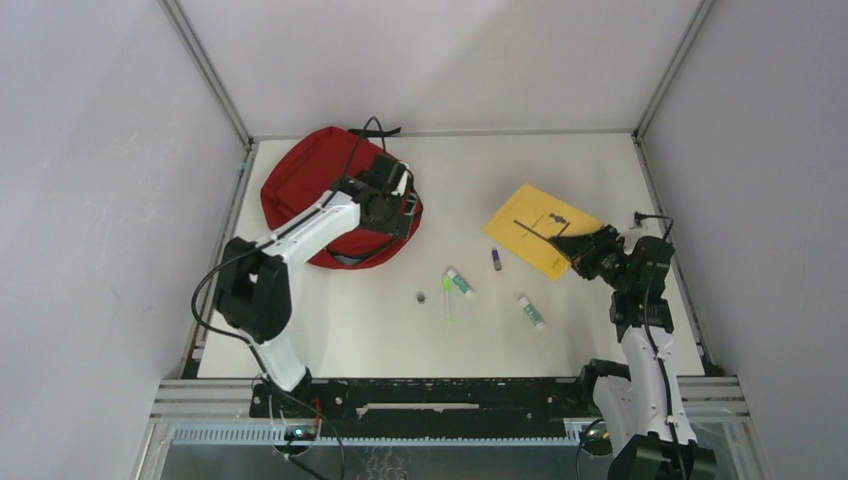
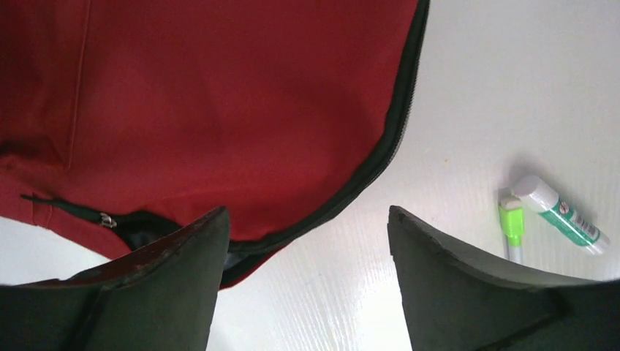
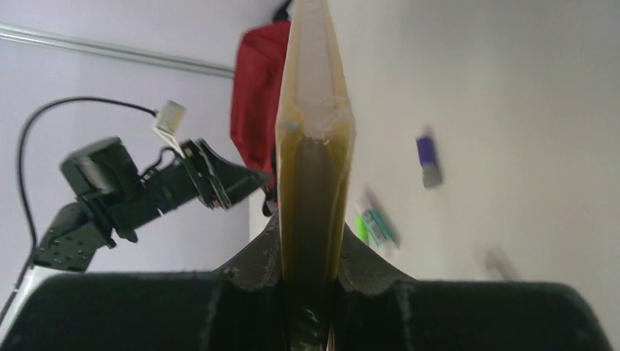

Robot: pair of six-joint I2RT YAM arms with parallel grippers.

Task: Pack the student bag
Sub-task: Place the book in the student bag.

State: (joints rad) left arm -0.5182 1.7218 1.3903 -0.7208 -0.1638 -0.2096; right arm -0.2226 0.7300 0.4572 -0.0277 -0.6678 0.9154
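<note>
The student bag (image 1: 300, 180), red with black zip trim, lies at the table's back left. My left gripper (image 1: 400, 195) hovers over its right edge, open, with the bag's edge and bare table between the fingers; in the left wrist view the student bag (image 2: 219, 95) fills the upper left and its zip edge passes under the left finger (image 2: 183, 278). My right gripper (image 1: 572, 243) is shut on the right-hand edge of a yellow notebook (image 1: 535, 225), held up off the table at the right. The notebook (image 3: 313, 131) stands edge-on between the pads (image 3: 257, 263), with the student bag (image 3: 254, 95) behind it.
On the table between the arms lie two white-and-green glue sticks (image 1: 460, 282) (image 1: 531, 312), a green highlighter (image 1: 447, 297), a small purple item (image 1: 495, 259) and a small dark round piece (image 1: 421, 297). Grey walls enclose the table on three sides.
</note>
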